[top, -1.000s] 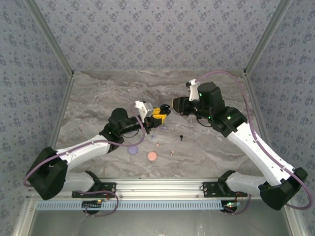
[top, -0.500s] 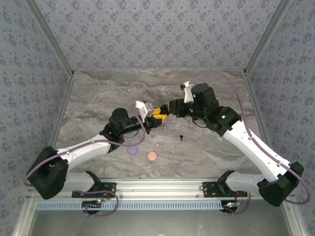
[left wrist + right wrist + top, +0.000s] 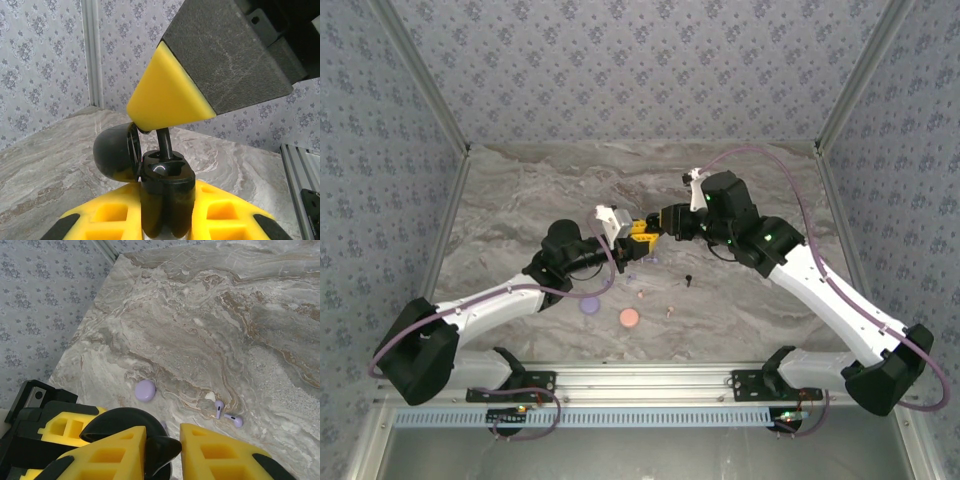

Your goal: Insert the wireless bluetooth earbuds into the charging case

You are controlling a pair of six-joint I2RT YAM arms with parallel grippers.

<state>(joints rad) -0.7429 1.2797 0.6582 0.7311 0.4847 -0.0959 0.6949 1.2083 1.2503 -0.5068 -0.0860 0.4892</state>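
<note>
1. The far half of the table [image 3: 620, 170] is bare marble, and a gripper can pass freely there.
2. At mid-table the left gripper [image 3: 646, 229] and right gripper [image 3: 663, 221] meet tip to tip. The charging case [image 3: 162, 190] and a black earbud [image 3: 164, 142] fill the gap between them.
3. Between the left arm [image 3: 500, 300] and right arm [image 3: 820, 290], toward the near edge, loose earbuds [image 3: 689, 281], a lavender disc [image 3: 588, 305] and a pink disc [image 3: 630, 318] lie close together.
4. Outside each arm, open marble runs to the side walls [image 3: 410, 180].
</note>
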